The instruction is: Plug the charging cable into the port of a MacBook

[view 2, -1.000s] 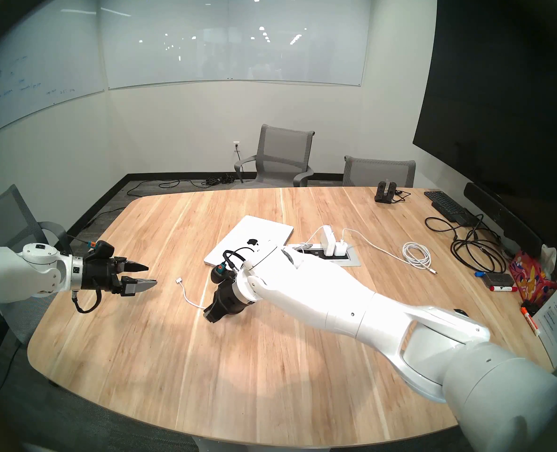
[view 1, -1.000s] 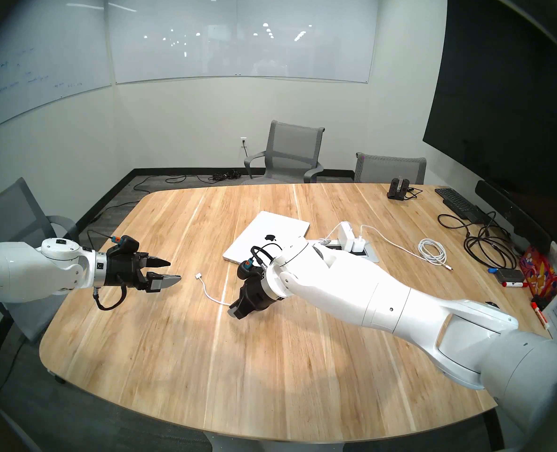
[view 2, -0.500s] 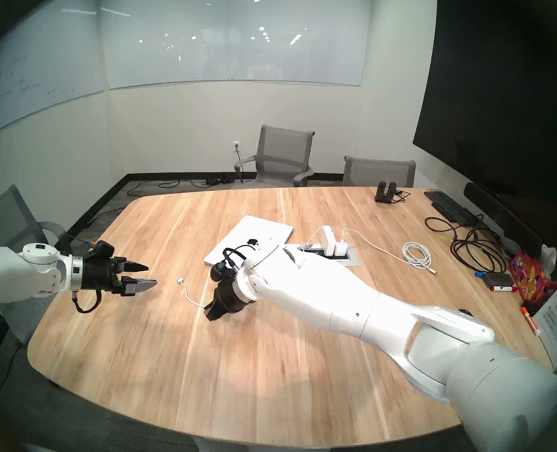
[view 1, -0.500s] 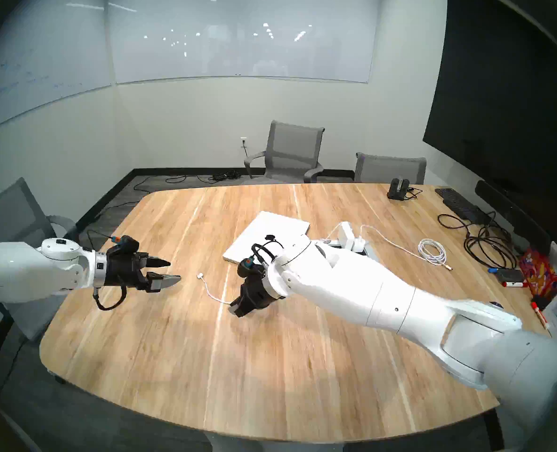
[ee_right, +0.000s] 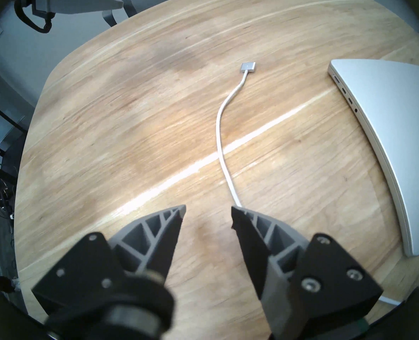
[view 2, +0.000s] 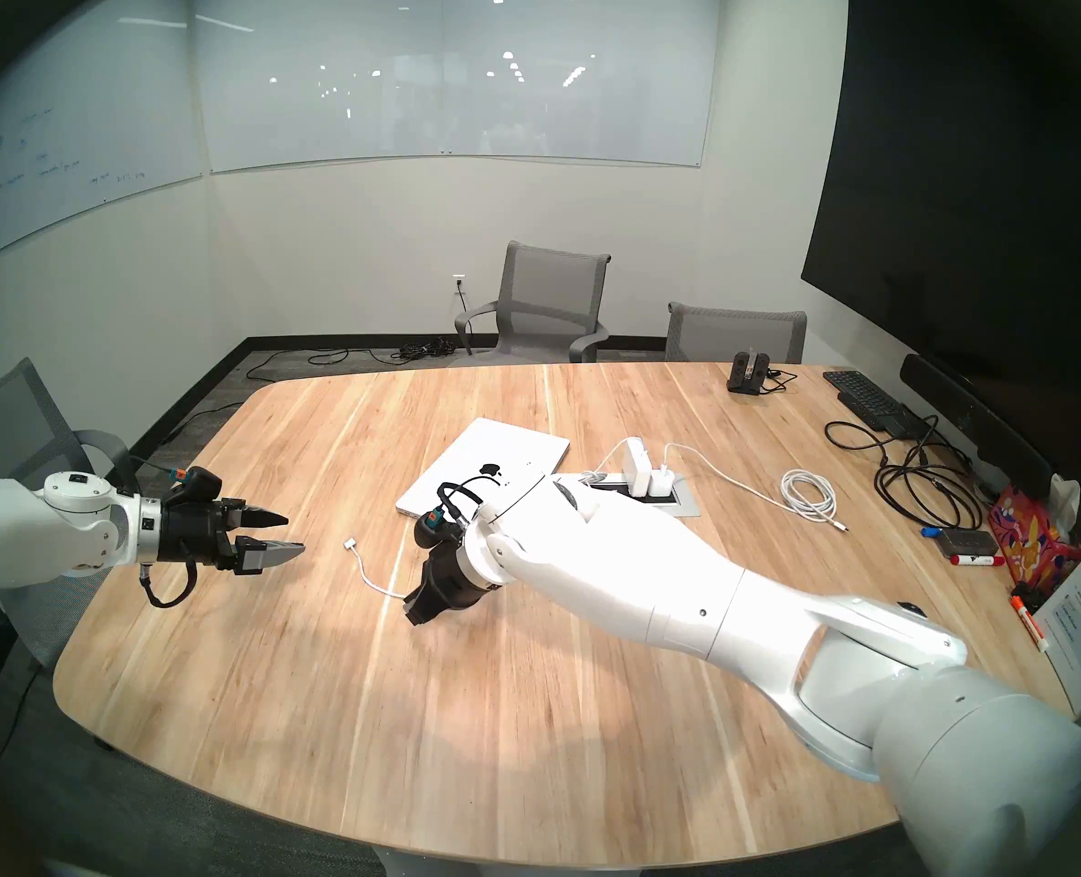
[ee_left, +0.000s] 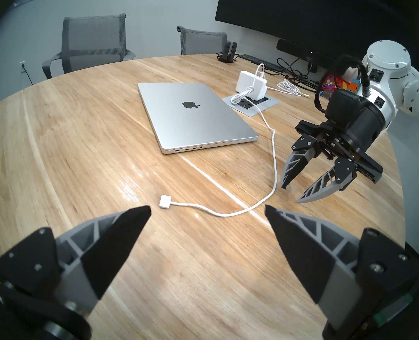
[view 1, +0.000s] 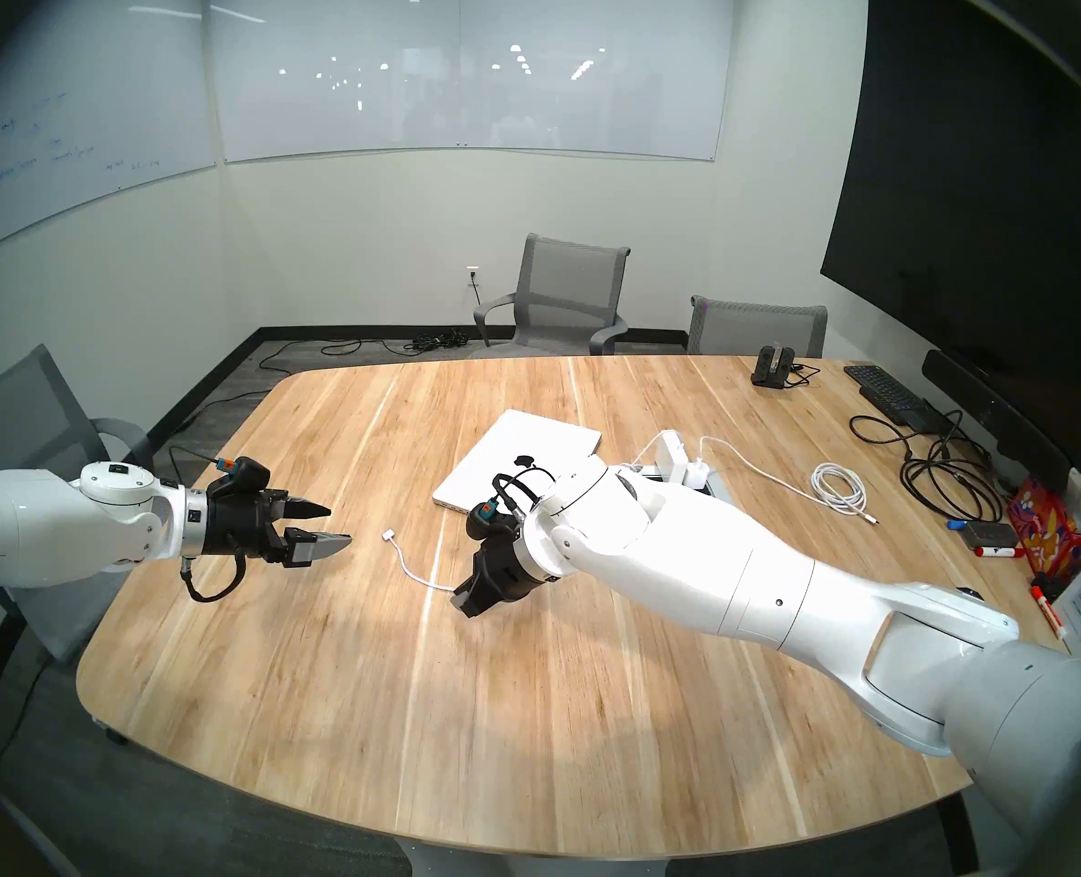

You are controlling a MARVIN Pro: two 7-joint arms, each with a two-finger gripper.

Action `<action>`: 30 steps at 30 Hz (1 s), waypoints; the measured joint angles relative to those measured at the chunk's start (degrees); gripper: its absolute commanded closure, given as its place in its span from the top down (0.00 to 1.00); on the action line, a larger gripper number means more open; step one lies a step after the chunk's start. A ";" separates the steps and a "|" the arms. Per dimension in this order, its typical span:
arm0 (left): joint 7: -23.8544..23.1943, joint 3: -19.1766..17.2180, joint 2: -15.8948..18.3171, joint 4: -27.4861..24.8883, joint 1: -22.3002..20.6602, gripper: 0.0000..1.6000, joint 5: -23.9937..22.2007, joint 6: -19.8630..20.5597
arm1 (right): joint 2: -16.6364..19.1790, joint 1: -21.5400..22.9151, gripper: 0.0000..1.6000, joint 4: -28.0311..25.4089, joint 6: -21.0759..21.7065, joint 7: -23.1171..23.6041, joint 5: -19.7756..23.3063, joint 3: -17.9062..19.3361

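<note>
Since a second ago the right gripper point(ee_right: 207, 215) has narrowed a little and shifted slightly right, jaws parted and empty. The charging cable point(ee_right: 220, 135) runs straight away from it – plug at the far end, the MacBook point(ee_right: 385, 126) to the right. The left gripper point(ee_left: 207, 218), wide apart, holds nothing.

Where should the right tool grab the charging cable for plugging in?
Judging by its pose: the cord just behind the plug, from above. The charging cable lies flat and loose on the table, plug apart from the MacBook; the right tool, open, stands beside the cord's slack.

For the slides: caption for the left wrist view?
Open right gripper beside white charging cable trailing past closed silver MacBook.
</note>
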 measured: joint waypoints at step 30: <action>0.00 0.00 0.00 0.00 0.00 1.00 0.00 0.00 | 5.28 0.18 0.49 -3.63 0.23 0.20 -0.17 1.96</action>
